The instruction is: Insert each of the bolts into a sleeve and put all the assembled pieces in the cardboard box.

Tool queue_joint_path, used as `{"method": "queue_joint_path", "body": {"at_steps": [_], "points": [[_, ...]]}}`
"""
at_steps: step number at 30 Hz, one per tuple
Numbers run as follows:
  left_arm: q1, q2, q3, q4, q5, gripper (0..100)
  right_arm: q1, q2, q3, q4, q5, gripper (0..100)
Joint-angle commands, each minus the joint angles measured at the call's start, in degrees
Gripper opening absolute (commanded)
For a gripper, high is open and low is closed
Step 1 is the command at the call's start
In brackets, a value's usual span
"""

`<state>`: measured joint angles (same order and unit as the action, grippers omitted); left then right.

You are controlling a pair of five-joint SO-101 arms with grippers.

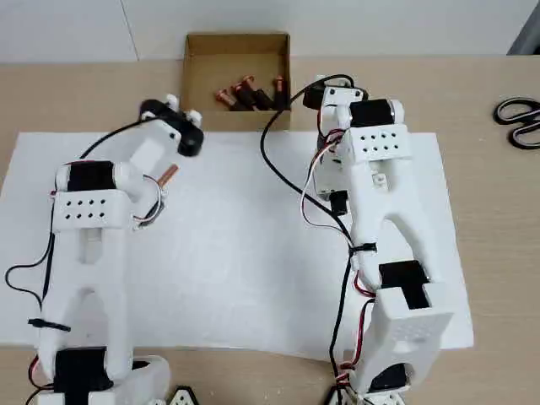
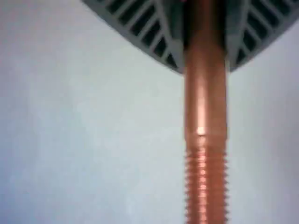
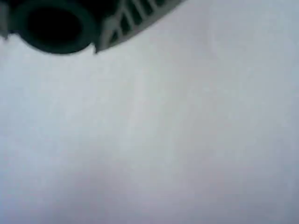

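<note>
L gripper (image 2: pixel 205 42) clamps copper bolt (image 2: pixel 205 121): smooth shank, threaded tip cut off. R gripper (image 3: pixel 56 32) state unclear; blurry black ring (image 3: pixel 51 21), maybe sleeve.

The bolt (image 2: pixel 205 116) is glossy copper-coloured metal, its shank smooth, then threaded. The left gripper (image 2: pixel 205 46) is matt, ribbed grey plastic. The cardboard box (image 1: pixel 196 63) is matt brown, and the white mat (image 1: pixel 236 270) is faintly grainy.

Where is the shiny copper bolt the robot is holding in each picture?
High view: the copper bolt pokes out beside the left arm, over the white sheet.
Left wrist view: it sticks out of the left end effector.
Right wrist view: a black sleeve and white sheet instead.
Shared landmark: the white sheet.
</note>
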<state>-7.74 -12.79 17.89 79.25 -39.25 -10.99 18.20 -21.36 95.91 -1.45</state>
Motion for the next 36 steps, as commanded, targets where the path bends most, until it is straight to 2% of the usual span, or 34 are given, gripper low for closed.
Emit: {"method": "queue_joint_path", "body": {"at_steps": [1, 8, 10, 14, 18, 29, 36], "points": [[0.26, -2.64, 0.66, -3.87, -12.84, 1, 0.22, -3.91, -0.26, 0.04, 0.62, 1.0], [1.23, -2.64, 9.89, -13.45, -33.14, 1, 0.22, -3.91, -0.26, -0.04, 0.62, 1.0], [1.32, -2.64, 12.26, -17.14, -36.57, 1, 0.22, -3.91, -0.26, -0.04, 0.62, 1.0], [1.32, -2.64, 16.31, -25.05, -36.75, 1, 0.22, -3.91, -0.26, -0.04, 0.62, 1.0], [3.69, -2.64, 19.47, -29.36, -36.75, 1, 0.22, -3.82, -0.26, -0.04, 0.62, 1.0], [8.0, -2.64, 23.52, -29.89, -36.57, 1, 0.22, -3.82, -0.26, -0.04, 0.62, 1.0], [7.74, -2.64, 23.08, -29.8, -36.48, 10, 0.22, -3.82, -0.26, -0.04, 0.62, 1.0]]}}
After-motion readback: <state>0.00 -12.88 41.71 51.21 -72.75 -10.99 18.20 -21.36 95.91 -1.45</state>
